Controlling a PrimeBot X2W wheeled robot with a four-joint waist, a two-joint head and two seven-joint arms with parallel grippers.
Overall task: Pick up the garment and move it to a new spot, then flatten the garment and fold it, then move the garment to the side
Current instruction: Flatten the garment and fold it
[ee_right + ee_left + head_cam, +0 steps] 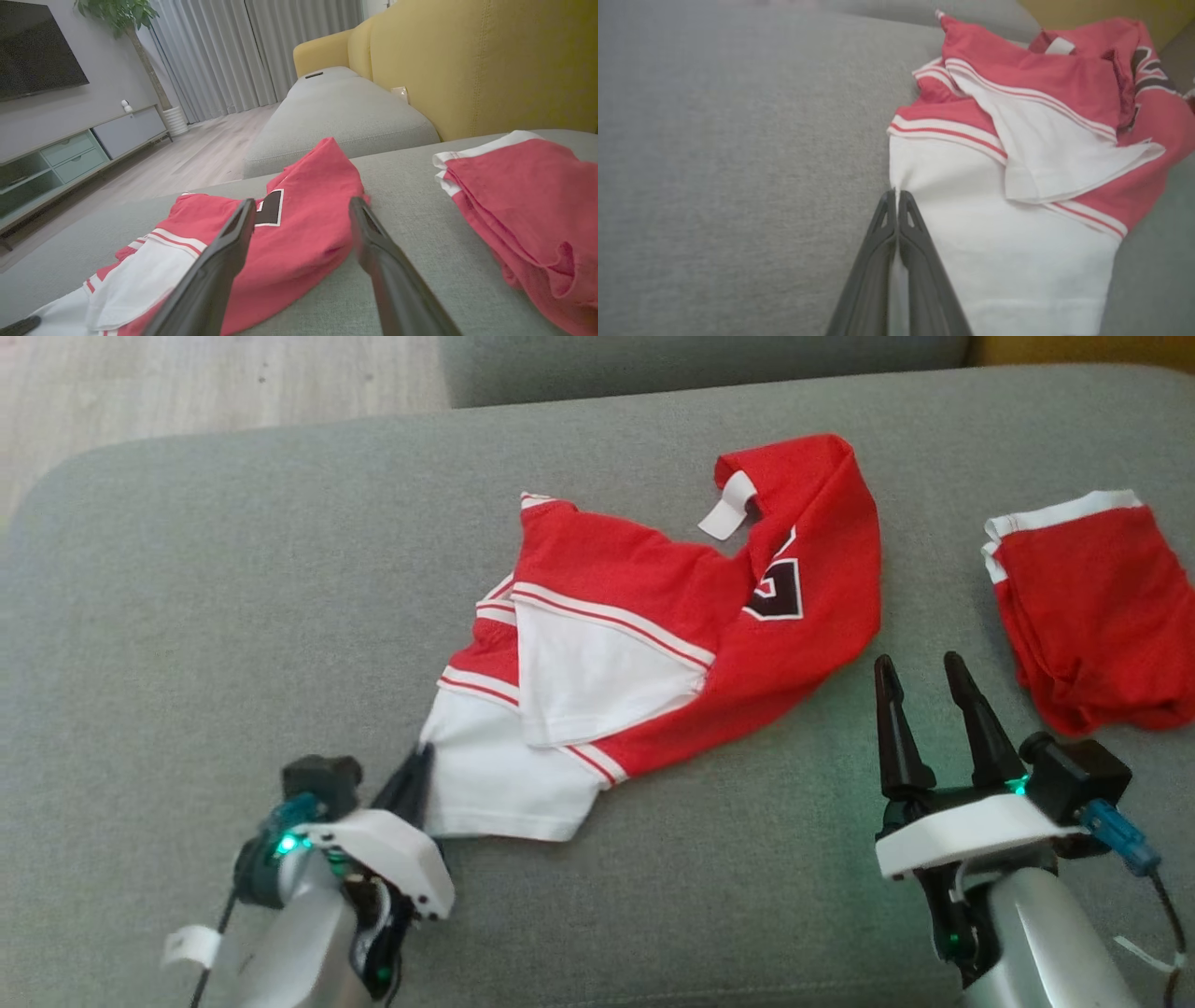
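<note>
The garment (644, 616) is a crumpled red and white jersey with a dark number patch, lying mid-cushion; it also shows as garment (1017, 154) and garment (299, 228). My left gripper (422, 756) is shut on its near-left white corner, and the left wrist view has the left gripper (896, 193) with fingers pressed together and white cloth pinched between them. My right gripper (920, 667) stands open just off the garment's right edge, touching nothing; in its own view the right gripper (301, 205) points at the red part.
A second red piece with white trim (1092, 616) lies folded at the right of the grey cushion (233, 616). The cushion's far edge and wood floor (187, 383) are at the top left. A yellow sofa back (467, 60) rises behind.
</note>
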